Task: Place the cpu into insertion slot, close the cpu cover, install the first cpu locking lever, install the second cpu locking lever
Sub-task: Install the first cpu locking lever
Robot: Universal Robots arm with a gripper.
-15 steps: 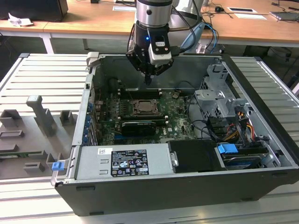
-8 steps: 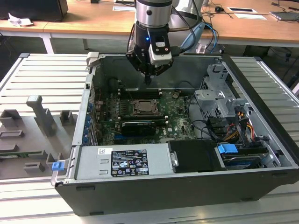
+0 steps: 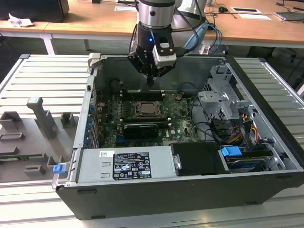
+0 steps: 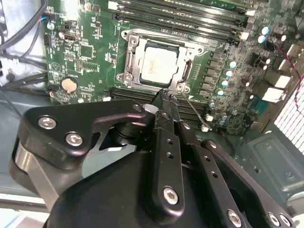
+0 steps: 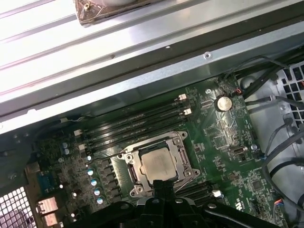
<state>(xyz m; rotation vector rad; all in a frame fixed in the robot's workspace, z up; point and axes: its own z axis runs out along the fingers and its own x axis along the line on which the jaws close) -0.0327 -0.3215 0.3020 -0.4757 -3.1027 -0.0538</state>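
Gripper (image 4: 166, 96), fingers pressed together and holding nothing, hovers at the edge of the insertion slot (image 4: 128, 34). The cpu (image 4: 160, 65) sits inside, with the cpu cover (image 4: 134, 61) lying over it. A thin wire locking lever (image 4: 192, 110) beside the tips looks unlatched, so the lever step seems in hand. It calls for a precise push.

a ribbed grey table (image 3: 47, 80) carries the open computer case (image 3: 142, 197) beside grey fixture blocks (image 3: 42, 116)

In the exterior view the insertion slot (image 3: 149, 110), at 6 o'clock from the pincer (image 3: 150, 84), has the cpu sitting in it.
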